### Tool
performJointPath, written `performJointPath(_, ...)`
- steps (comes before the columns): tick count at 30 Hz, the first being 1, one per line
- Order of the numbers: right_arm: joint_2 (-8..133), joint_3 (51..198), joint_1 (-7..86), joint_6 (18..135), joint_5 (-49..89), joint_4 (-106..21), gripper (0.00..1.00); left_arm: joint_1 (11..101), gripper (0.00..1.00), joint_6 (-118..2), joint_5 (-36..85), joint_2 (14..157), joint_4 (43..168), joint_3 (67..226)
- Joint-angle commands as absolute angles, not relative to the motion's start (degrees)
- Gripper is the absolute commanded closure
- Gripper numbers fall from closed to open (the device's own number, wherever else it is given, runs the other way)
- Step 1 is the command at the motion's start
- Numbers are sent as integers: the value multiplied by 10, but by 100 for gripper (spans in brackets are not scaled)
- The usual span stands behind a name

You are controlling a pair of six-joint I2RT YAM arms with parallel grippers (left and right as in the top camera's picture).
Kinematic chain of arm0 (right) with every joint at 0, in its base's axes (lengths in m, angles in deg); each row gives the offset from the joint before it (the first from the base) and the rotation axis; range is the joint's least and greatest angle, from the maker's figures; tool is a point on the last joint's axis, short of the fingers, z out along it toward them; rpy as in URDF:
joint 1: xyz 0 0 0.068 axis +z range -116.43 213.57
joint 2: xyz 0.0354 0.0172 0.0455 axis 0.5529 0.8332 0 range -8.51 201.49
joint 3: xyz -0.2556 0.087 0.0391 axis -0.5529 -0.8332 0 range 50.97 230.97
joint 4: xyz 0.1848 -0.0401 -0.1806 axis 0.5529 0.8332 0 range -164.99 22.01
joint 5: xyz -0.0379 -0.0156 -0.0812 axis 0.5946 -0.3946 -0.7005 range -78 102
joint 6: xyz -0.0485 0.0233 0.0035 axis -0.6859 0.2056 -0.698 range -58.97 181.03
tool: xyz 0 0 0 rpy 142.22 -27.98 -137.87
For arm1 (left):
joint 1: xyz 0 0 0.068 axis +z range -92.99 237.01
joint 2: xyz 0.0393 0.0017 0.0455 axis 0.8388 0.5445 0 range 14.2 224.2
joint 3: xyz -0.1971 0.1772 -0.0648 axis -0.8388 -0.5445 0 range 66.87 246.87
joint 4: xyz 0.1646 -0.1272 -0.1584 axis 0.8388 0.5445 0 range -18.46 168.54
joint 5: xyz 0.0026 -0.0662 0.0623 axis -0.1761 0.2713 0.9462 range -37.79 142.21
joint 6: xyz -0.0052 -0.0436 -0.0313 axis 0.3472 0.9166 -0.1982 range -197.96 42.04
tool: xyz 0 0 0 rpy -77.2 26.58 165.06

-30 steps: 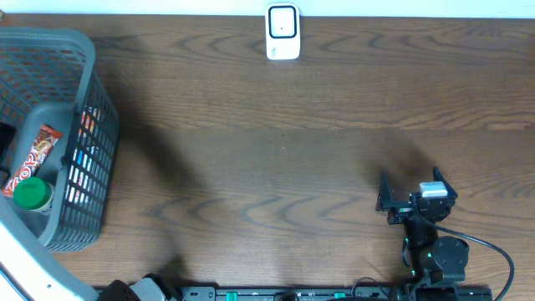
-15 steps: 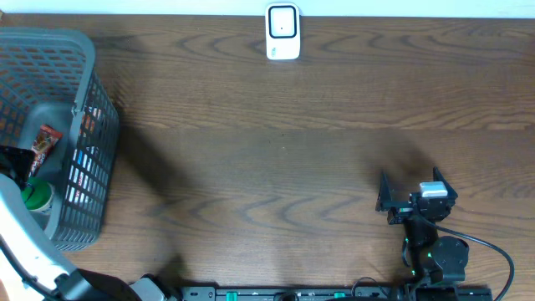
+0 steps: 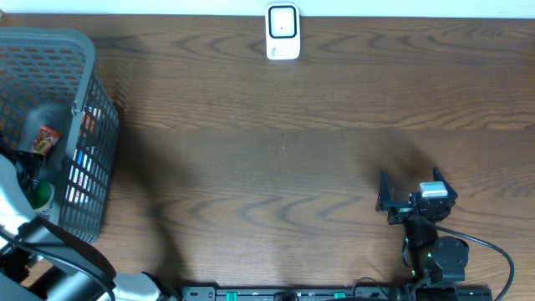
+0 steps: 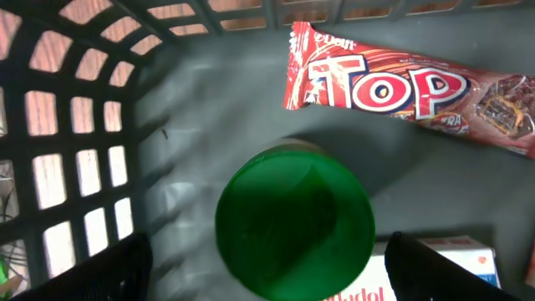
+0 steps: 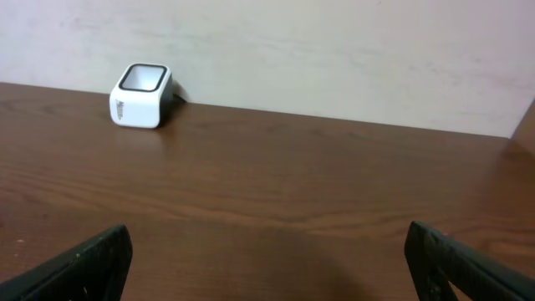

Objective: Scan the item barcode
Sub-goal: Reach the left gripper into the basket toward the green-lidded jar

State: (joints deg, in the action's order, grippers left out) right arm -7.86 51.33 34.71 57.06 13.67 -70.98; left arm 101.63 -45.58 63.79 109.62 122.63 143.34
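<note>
I see the left fingers (image 4: 117, 272) released and empty, inside the basket (image 3: 84, 50) at the counter's (image 3: 276, 150) 9 o'clock, over the green-lidded jar (image 4: 294, 219). Top snack bar (image 4: 401, 88) lies at the jar's 1 o'clock. Right fingers (image 5: 84, 259) released, empty, between 3 and 4 o'clock. Scanner (image 3: 282, 32) at 12 o'clock.

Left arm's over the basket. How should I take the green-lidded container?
Grip the green lid across its round rim, straight down from above: it faces up, centred under the open left end effector. The Top snack bar and a box lie close by, so a side approach looks cramped.
</note>
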Motion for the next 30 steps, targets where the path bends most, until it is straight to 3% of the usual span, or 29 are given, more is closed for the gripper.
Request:
performJointPath(1, -80, 513, 344, 578, 136, -707, 1, 1020, 13, -457, 651, 1111, 1219, 1431)
performJointPath(30, -80, 513, 344, 578, 136, -707, 1, 1020, 13, -456, 645, 1187, 1171, 1423)
